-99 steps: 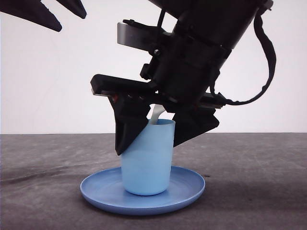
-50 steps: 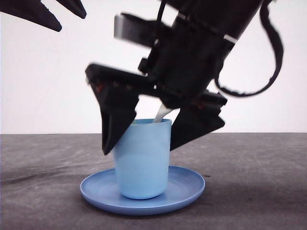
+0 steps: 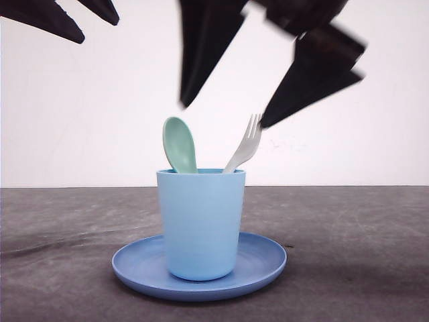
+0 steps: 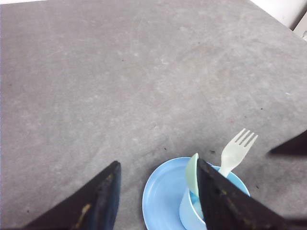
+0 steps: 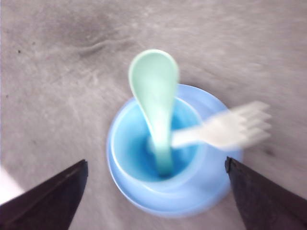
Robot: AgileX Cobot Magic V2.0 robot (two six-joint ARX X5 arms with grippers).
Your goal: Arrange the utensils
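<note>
The mint-green spoon [image 3: 180,145] and the white fork [image 3: 245,146] both stand handle-down in the light blue cup [image 3: 200,225], heads sticking up above its rim. The cup stands upright on the blue round plate [image 3: 261,265]. My right gripper [image 3: 224,114] hangs open above the cup, blurred, holding nothing; in its wrist view the spoon [image 5: 154,91], fork [image 5: 230,129] and cup [image 5: 125,148] lie below its spread gripper [image 5: 156,166]. My left gripper [image 3: 99,32] is high at the far left, open and empty. Its wrist view looks down on the fork [image 4: 237,151], spoon [image 4: 192,173] and plate [image 4: 163,194].
The dark grey tabletop [image 3: 348,235] stretches around the plate on all sides. A white wall [image 3: 375,134] stands behind the table. The table's far corner [image 4: 288,14] appears in the left wrist view.
My right gripper has let go of the fork in the cup and risen well above it, jaws spread. The cup slid slightly left, then back. The left gripper stayed put.
</note>
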